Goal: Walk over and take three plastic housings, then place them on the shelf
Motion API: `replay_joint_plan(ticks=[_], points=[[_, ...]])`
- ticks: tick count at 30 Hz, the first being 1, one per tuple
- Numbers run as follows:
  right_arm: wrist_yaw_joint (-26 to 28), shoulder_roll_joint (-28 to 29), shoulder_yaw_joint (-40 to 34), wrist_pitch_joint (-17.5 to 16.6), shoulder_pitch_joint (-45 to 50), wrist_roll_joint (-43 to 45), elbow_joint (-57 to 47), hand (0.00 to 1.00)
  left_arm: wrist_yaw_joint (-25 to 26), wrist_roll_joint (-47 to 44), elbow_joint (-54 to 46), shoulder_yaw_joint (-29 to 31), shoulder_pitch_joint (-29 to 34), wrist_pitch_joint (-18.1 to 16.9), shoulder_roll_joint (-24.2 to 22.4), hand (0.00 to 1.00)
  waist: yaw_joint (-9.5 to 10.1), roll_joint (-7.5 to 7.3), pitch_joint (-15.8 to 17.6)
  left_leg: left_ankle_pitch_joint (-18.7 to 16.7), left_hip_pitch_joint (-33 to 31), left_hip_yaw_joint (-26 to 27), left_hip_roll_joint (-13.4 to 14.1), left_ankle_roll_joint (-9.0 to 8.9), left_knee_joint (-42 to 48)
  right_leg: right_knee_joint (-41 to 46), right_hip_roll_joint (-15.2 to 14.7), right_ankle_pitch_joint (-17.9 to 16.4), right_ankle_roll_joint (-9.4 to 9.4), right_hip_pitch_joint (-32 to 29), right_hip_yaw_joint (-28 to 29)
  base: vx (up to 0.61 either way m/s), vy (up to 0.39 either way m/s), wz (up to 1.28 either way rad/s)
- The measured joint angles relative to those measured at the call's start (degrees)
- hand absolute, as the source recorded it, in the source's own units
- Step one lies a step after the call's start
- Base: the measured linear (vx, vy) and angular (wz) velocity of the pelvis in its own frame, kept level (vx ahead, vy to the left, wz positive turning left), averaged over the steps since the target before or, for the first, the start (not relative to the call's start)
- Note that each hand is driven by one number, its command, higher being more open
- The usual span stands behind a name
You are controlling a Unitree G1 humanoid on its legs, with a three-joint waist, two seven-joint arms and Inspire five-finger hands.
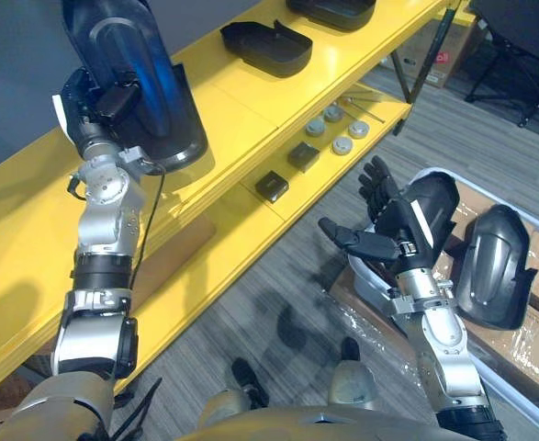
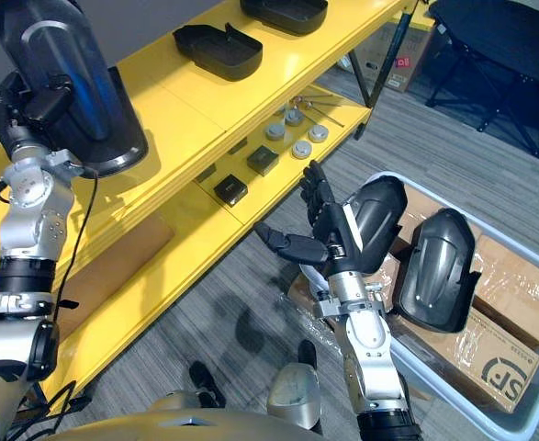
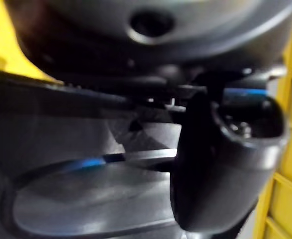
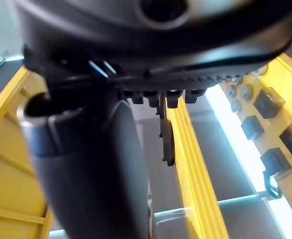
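Yellow shelf (image 1: 241, 101) runs across the upper left — left hand (image 1: 102, 103) grips a dark housing (image 1: 139, 57) there; right hand (image 1: 402, 230), centre right, fingers spread open.

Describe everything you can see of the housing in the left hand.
The housing is a dark, glossy shell, plastic by its look, long, with a raised oval panel that catches a blue sheen. It is held steeply on end, its upper end cut off by the view. Its wider lower rim is just above the yellow top shelf near the front edge. The left hand grips its side.
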Motion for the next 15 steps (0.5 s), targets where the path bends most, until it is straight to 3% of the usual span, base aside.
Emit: replay_joint_plan(ticks=[7, 15], points=[[-1.5, 0.2, 2.5, 2.0, 2.1, 0.0, -2.5, 1.00, 6.3, -2.3, 10.3, 0.1, -3.1, 2.8, 0.7, 0.00, -1.30, 0.07, 2.6, 1.1, -1.2, 0.1, 0.0, 0.21, -1.0, 1.2, 0.2, -0.2, -0.18, -2.3, 0.5, 0.00, 0.000, 0.00], [-2.7, 0.7, 3.3, 2.2, 2.9, 0.1, -3.1, 1.00, 10.1, -1.8, 11.0, 0.1, -7.9, 3.1, 2.7, 0.00, -1.44, 0.05, 5.7, 1.3, -1.9, 0.2, 0.0, 0.37, -0.6, 2.2, 0.2, -0.3, -0.25, -3.3, 1.3, 0.00, 0.001, 0.00]])
